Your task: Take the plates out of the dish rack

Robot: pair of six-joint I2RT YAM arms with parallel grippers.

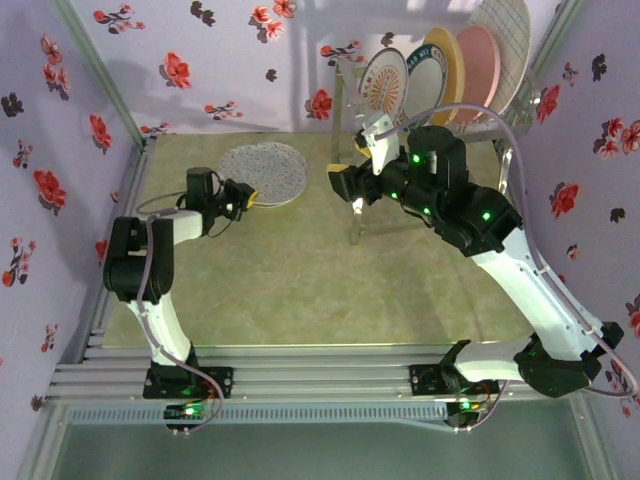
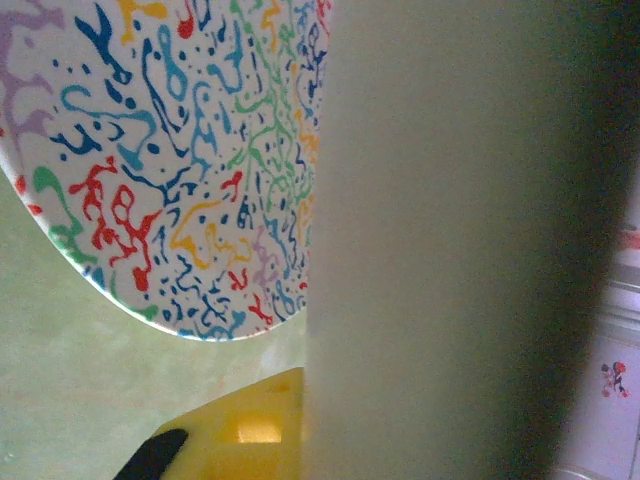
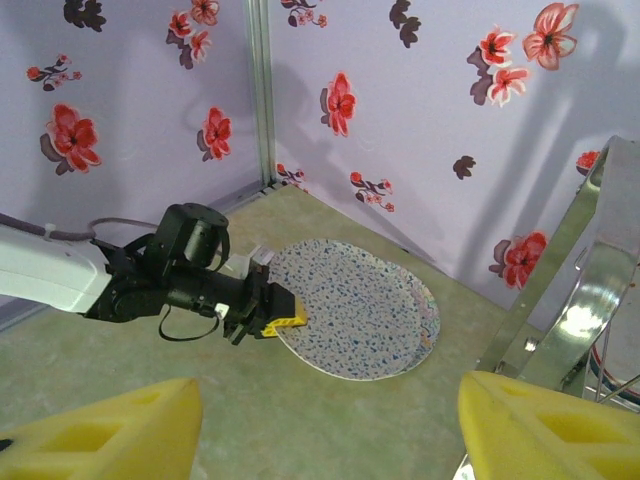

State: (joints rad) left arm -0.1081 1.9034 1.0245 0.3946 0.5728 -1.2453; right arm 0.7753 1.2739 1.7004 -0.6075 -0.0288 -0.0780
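Five round plates stand on edge in the top tier of the tall chrome wire dish rack [image 3: 600, 240]. At the open end is a white plate with an orange sunburst [image 1: 385, 85]. Behind it come a white plate with a dark green rim [image 1: 421, 62], a yellow plate [image 1: 447, 55], a salmon-pink plate [image 1: 478, 60] and a white plate with a grey grid [image 1: 506, 35]. A sixth, a round white plate speckled in many colours [image 1: 263, 172], lies on the pale green table mat [image 1: 300, 290], well to the left of the rack.

The left gripper [image 1: 247, 197] is pressed together on that speckled plate's rim, on the side away from the rack. Whether the rim sits a little off the mat is hard to tell. The right gripper [image 3: 330, 430] hovers just beside a leg of the rack, its yellow fingers [image 3: 110, 430] spread wide, holding nothing and facing away from the rack.

The likeliest trouble lies at the rack. The right arm's bulky joints and looping cable sit close under the standing plates, so turning back for the sunburst plate could nudge the leg or the frame and rattle them loose. A shallow pinch on that plate's rim could let it slip, or drag its green-rimmed neighbour out with it. If the left gripper pulls away before opening, it would drag the speckled plate across the mat.
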